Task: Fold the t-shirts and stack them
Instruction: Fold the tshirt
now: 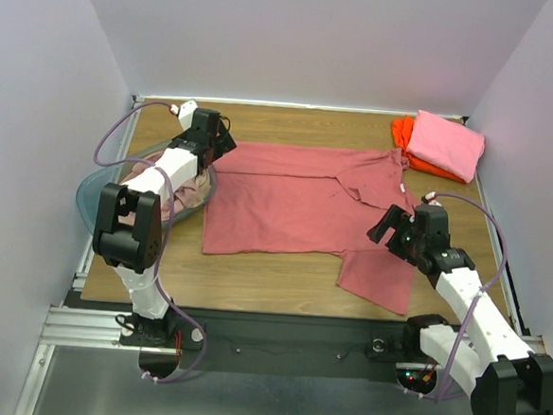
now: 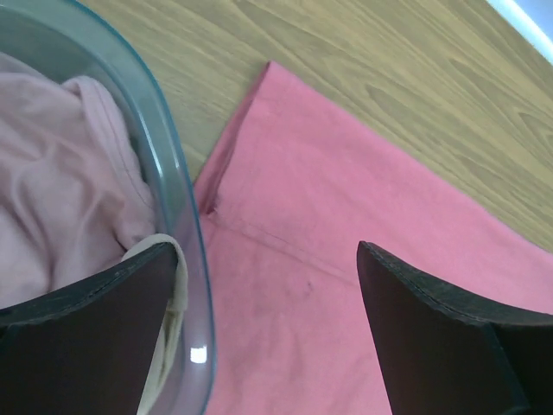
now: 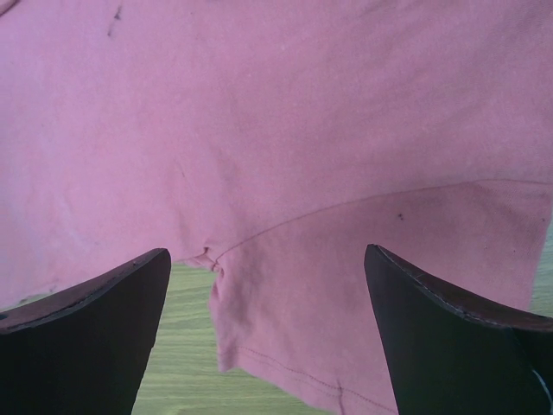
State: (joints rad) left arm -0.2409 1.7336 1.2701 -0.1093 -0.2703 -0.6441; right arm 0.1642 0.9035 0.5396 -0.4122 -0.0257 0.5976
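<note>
**A:** Top view: how much done, how much left?

**B:** Judged finished: bright pink t-shirt (image 1: 449,144) folded on top of orange t-shirt (image 1: 401,133), stacked at the far right corner of the table (image 1: 252,282). In hand: salmon-red t-shirt (image 1: 286,203), at centre, collar to the right, far side already folded in. Waiting: pale pink t-shirt (image 1: 190,192), bundled in the basket (image 1: 85,199) at the left edge. Probably under half complete.

**A:** And the arms?

**B:** Left gripper (image 1: 212,132) over the far left corner of the salmon-red t-shirt, just beside the basket. Right gripper (image 1: 396,227) over the near right sleeve.

**A:** Left wrist view?

**B:** Left gripper (image 2: 266,259) with fingers spread wide, nothing between them. Below, a hem corner of the salmon-red t-shirt (image 2: 346,225): matte cotton, lying smooth, with the edge of a folded-over layer and a small notch at the side. Basket (image 2: 192,259) translucent blue-green, glossy and curved, close against that corner; touching or not, impossible to tell. Inside, the pale pink t-shirt (image 2: 69,190) in soft creases, with a strip of beige t-shirt (image 2: 170,320) at the wall.

**A:** Right wrist view?

**B:** Right gripper (image 3: 267,255) likewise parted and empty. Beneath, the salmon-red t-shirt (image 3: 276,130): curved sleeve seam, slight pucker at the armpit, stitched sleeve hem. Wood-grain table (image 3: 181,354) visible beside the sleeve.
</note>
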